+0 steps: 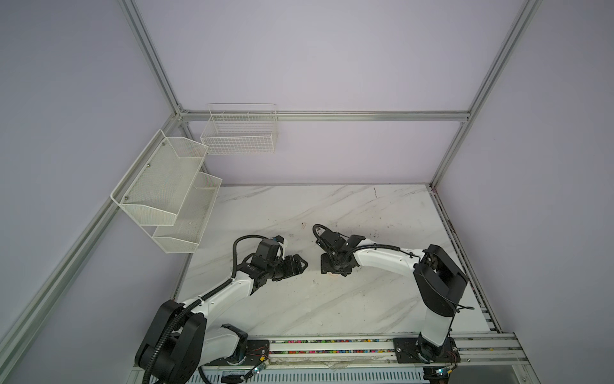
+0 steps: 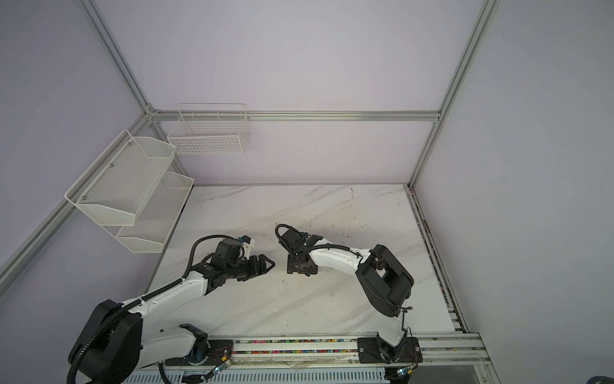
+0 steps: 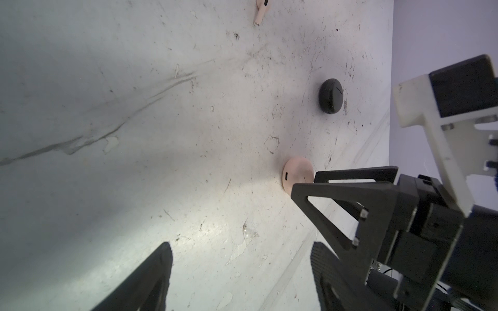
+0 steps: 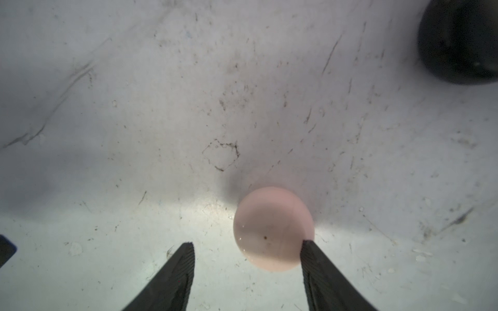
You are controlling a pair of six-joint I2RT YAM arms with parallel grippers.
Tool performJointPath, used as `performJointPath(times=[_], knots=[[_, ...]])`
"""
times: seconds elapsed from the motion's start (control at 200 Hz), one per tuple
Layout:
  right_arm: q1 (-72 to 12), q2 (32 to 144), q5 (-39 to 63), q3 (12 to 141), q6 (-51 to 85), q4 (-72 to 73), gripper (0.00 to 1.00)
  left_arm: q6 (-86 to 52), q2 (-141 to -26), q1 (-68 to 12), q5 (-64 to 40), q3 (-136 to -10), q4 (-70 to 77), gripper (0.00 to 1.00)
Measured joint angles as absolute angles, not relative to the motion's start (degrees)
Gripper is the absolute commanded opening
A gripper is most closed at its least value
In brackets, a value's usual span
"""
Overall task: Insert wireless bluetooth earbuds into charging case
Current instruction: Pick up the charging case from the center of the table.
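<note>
Pale pink stemmed earbud [image 3: 259, 13]: position? — K.

Seen from the left wrist view only. It lies on the white marble-patterned surface [image 3: 134, 107], cut by the frame edge, well apart from the pink round puck-like charging case [image 3: 296, 172]. Its stem end is the part nearer that case. — M.

And the pink case itself? — K.

Flat on the surface and closed, with a small brown speck [image 4: 265, 237] on its dome. The black round puck-like case [image 3: 331, 96] sits near it, not touching. — M.

State of the right tool [image 4: 247, 243]? — K.

It points down over the pink case, jaws wide, nothing clamped. One fingertip [image 4: 310, 250] overlaps the case's rim; I cannot tell whether it touches. The other fingertip stands clear of the case, with bare surface between them. In both top views the right tool [image 1: 334, 270] [image 2: 300, 271] hides nearly all of the pink case. — M.

And the left tool [image 3: 241, 243]? — K.

Jaws wide, only bare surface showing between them. In both top views the left tool [image 1: 299, 264] [image 2: 267, 264] lies near the pink case but apart from it, aimed toward the right tool, with a gap between the two. — M.
</note>
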State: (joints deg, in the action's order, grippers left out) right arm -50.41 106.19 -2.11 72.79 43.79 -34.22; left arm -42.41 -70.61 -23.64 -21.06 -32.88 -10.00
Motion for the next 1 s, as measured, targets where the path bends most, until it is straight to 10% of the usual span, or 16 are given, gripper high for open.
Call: performJointPath(times=[1.0], knots=[[-50.15,111.83,-5.37,76.03,44.60,-36.03,0.63,-42.44,-70.94,-23.64,-21.71,-32.88,-9.23,0.81]])
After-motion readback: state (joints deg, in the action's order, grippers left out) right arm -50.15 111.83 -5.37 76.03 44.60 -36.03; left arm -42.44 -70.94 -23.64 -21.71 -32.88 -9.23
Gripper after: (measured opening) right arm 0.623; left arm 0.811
